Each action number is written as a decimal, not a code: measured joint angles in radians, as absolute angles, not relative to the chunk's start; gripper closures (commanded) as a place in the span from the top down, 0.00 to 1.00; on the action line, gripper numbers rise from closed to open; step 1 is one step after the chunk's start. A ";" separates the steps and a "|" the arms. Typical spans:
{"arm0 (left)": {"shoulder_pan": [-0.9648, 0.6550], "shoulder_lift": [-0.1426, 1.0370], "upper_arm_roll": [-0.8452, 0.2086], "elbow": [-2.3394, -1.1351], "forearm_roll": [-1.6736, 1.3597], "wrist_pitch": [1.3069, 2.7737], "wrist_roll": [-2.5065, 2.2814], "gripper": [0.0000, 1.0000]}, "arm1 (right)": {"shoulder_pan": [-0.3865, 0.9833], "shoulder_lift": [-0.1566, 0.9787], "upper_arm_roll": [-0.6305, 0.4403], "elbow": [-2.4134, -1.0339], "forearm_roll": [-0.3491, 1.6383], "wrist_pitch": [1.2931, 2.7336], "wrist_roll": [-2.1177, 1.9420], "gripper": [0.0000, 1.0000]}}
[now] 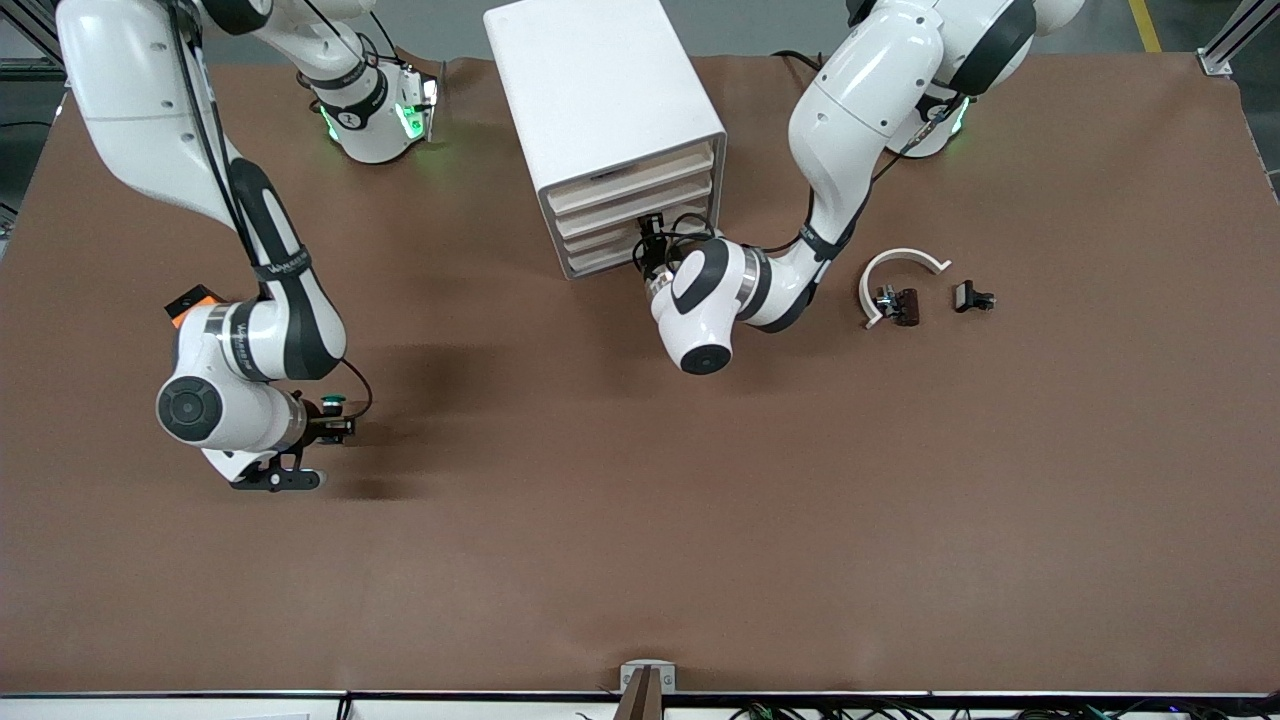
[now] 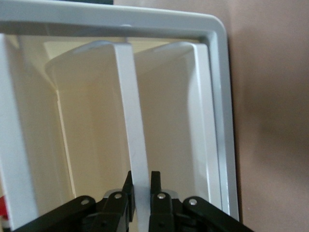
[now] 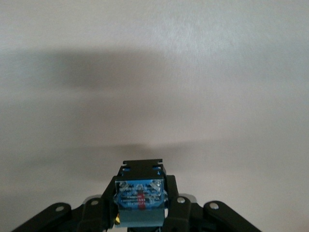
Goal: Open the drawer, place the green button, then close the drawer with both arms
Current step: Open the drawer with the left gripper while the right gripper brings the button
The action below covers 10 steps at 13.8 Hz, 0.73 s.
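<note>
Two grips are set at once, we note. Left gripper (image 2: 141,195): jaws pinched together on the thin pale lip of the drawer (image 2: 130,111), seen low centre of the left wrist picture; we judge the hold is there because that lip is the only purchase for pulling the tray out. In the front picture this gripper (image 1: 650,250) sits at centre, pressed to the lower fronts of the white cabinet (image 1: 600,90), and the drawer looks not yet drawn out.

Right gripper (image 3: 140,203): clamped on the button (image 3: 139,198), dark blue body between the fingers. In the front picture it (image 1: 335,425) is at lower left with the green cap (image 1: 333,402) showing, low over the brown table (image 1: 640,520), well apart from the cabinet. We judge it is already carrying the button toward the cabinet as the tray is being opened.

Orange cube (image 1: 190,300) peeks out by the right arm; black clips (image 1: 972,296) and a white arc (image 1: 900,265) lie at right of centre
</note>
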<state>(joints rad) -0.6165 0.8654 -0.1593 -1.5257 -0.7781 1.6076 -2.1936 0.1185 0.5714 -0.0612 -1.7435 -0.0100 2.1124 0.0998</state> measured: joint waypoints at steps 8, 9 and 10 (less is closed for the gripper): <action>-0.514 0.884 -0.106 -1.431 -0.753 1.588 -2.131 0.00 | 0.393 0.423 -0.047 -1.639 0.054 1.774 0.710 0.25; -0.496 0.889 -0.105 -1.415 -0.751 1.588 -2.113 0.00 | 0.447 0.422 -0.046 -1.623 0.084 1.767 0.816 0.25; -0.480 0.894 -0.104 -1.403 -0.751 1.588 -2.094 0.00 | 0.504 0.422 -0.045 -1.608 0.102 1.767 0.925 0.25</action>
<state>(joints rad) -0.4798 0.8941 -0.1042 -1.4029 -0.7508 1.5877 -2.0940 0.5038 0.4216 -0.0446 -1.6080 0.1016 1.7668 0.9250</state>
